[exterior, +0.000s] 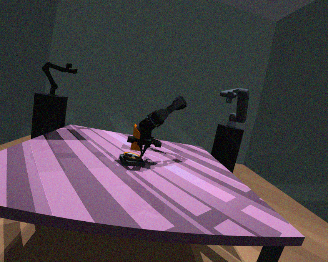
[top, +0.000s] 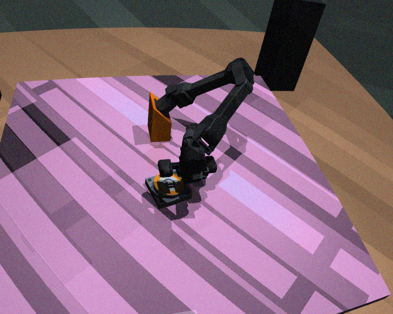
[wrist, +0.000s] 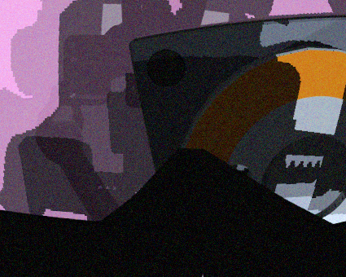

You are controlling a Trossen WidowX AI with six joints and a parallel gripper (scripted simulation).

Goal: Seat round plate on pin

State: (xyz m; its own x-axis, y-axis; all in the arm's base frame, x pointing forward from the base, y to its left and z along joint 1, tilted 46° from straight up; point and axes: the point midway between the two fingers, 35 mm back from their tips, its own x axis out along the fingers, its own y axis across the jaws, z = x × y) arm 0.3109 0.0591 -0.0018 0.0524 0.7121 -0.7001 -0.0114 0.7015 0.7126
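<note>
The round plate [top: 172, 193] [exterior: 129, 153] [wrist: 320, 73], with an orange ring and a pale grey centre, sits on the dark square base [top: 169, 200] [exterior: 131, 163] [wrist: 216, 41]. In the exterior view the plate looks slightly tilted, lower toward my gripper, but shadows make this hard to judge. My gripper [exterior: 141, 155] [wrist: 189, 161] is shut with nothing between the fingers. It points down at the plate's rim on the right side in the exterior view; contact cannot be made out. The orange tab, its hole and the pin cannot be made out; the black fingers cover the lower part of the wrist view.
An orange slanted block [top: 160, 130] [exterior: 135, 144] stands behind the base, where my arm starts. Black pedestals [top: 289, 43] [exterior: 49, 112] [exterior: 227, 143] stand beyond the pink striped table [top: 207, 256] [exterior: 124, 208]. Strong shadows cross the base and plate.
</note>
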